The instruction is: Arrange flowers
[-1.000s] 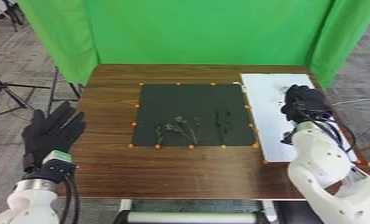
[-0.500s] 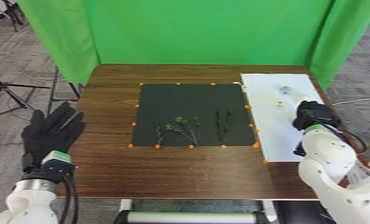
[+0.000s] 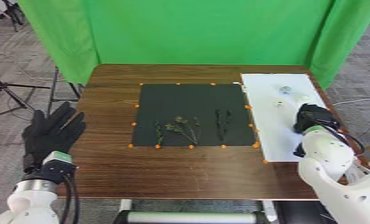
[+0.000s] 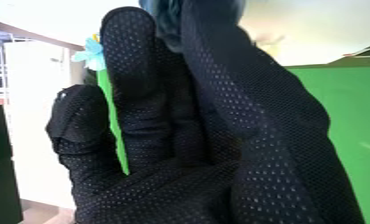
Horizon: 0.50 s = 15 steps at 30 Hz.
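**Light stems, soft petals: a gentle, low pinch is looking best**

Off the worktop's (image 3: 106, 170) left edge, the left hand (image 3: 53, 131) is hovering empty, its fingers partly open. On the mat (image 3: 173, 97), thin stems (image 3: 219, 122) and a leafy sprig (image 3: 183, 128) are lying toward the near edge. They are looking light and bendy, apt to roll or snag, so mid-stem is seeming the place to pinch. On the board (image 3: 279, 137), a blue flower (image 3: 285, 90) is lying toward the far edge, with a pale flower (image 3: 278, 104) just nearer. Their petals are probably crushing easily; gripping below the head is likely safer. At the board's right edge, the right hand (image 3: 315, 118) is staying partly open, with the green stem of a blue flower between its fingers.
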Available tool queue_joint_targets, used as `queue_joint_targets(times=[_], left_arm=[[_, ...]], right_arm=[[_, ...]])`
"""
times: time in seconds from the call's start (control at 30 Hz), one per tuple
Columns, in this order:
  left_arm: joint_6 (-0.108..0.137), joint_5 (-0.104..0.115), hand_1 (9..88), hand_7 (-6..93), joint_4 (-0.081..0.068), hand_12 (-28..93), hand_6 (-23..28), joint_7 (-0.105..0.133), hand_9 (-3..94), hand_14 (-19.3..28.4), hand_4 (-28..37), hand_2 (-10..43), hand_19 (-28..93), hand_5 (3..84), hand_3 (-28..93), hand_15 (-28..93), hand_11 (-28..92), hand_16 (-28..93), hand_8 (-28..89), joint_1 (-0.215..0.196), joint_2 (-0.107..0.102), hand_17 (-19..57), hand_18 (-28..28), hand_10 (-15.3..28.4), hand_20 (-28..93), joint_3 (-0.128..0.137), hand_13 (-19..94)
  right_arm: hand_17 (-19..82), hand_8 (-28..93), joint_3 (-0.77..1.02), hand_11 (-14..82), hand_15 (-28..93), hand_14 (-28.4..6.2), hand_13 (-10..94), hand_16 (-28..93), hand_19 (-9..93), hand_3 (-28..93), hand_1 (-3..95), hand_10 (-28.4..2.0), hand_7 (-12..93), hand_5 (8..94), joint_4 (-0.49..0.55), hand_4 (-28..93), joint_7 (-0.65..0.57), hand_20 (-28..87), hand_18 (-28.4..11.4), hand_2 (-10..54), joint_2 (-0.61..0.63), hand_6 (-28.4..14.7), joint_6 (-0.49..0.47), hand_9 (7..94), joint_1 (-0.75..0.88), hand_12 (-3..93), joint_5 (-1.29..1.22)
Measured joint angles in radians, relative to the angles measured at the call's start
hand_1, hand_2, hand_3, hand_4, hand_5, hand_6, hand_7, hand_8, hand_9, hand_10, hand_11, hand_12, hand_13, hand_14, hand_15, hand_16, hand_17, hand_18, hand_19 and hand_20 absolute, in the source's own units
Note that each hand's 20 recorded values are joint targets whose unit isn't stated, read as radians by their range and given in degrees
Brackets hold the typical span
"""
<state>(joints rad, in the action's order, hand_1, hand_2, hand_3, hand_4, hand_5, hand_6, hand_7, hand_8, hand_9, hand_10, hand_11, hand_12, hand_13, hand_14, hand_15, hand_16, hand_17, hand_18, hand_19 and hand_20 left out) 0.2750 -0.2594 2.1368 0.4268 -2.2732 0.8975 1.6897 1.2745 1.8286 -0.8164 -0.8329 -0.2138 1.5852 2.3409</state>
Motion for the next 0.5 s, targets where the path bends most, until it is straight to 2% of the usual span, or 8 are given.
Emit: queue_joint_targets(times=[0.17, 0.23, 0.27, 0.3, 0.5], left_arm=[[0.000, 0.001, 27.6, 15.5, 0.000, 10, 8.6, 0.000, 27.3, 14.4, -28.3, 13.0, 35, 38.2, 68, 42, 29, -9, -10, 0.000, 0.000, -6.2, 13.4, 13.7, 10, -0.002, 21], [0.000, 0.001, 27.6, 15.5, 0.000, 10, 8.6, 0.000, 27.3, 14.5, -28.3, 13.0, 35, 38.2, 68, 42, 29, -9, -10, 0.000, 0.000, -6.2, 13.4, 13.7, 10, -0.002, 21], [0.000, 0.001, 27.6, 15.5, 0.000, 10, 8.6, 0.000, 27.3, 14.5, -28.3, 13.0, 35, 38.2, 68, 42, 29, -9, -10, 0.000, 0.000, -6.2, 13.4, 13.7, 10, -0.002, 21], [0.000, 0.001, 27.5, 15.5, 0.000, 10, 8.6, 0.000, 27.3, 14.5, -28.3, 13.0, 35, 38.2, 68, 42, 29, -9, -10, 0.000, 0.000, -6.2, 13.4, 13.7, 10, -0.002, 21], [0.000, 0.001, 27.5, 15.4, 0.000, 10, 8.6, 0.000, 27.3, 14.5, -28.3, 13.0, 35, 38.2, 69, 42, 29, -9, -10, 0.000, 0.000, -6.2, 13.4, 13.7, 10, -0.002, 21]], right_arm=[[43, 8, -0.015, 10.6, 45, -5.4, 67, 45, 91, 62, 65.3, -9.2, 37, 75.2, -0.010, -28, 0.000, 35, -19.3, -9.5, -0.001, -0.6, 0.037, 71.6, 0.002, 24.2, 0.015], [43, 10, -0.016, 8.9, 53, -6.6, 68, 47, 92, 62, 65.4, -8.6, 37, 75.0, -0.012, -28, 0.000, 36, -19.4, -9.5, -0.001, -0.1, 0.052, 77.7, 0.004, 35.0, 0.022], [44, 13, -0.016, 15.4, 62, -8.6, 68, 47, 92, 62, 65.7, -8.6, 37, 74.9, -0.013, -28, 0.000, 37, -19.4, -9.5, -0.001, 0.3, 0.057, 80.3, 0.006, 44.6, 0.025], [45, 13, -0.016, 18.9, 67, -9.5, 68, 47, 93, 62, 65.8, -8.6, 37, 74.7, -0.013, -28, 0.000, 38, -19.4, -9.5, -0.001, 0.2, 0.061, 81.3, 0.009, 49.9, 0.029], [45, 13, -0.012, 20.0, 68, -9.5, 68, 48, 93, 64, 65.6, -9.3, 38, 74.5, -0.006, -28, -0.001, 38, -19.5, -9.5, -0.001, 0.0, 0.086, 81.9, 0.023, 53.0, 0.039]])
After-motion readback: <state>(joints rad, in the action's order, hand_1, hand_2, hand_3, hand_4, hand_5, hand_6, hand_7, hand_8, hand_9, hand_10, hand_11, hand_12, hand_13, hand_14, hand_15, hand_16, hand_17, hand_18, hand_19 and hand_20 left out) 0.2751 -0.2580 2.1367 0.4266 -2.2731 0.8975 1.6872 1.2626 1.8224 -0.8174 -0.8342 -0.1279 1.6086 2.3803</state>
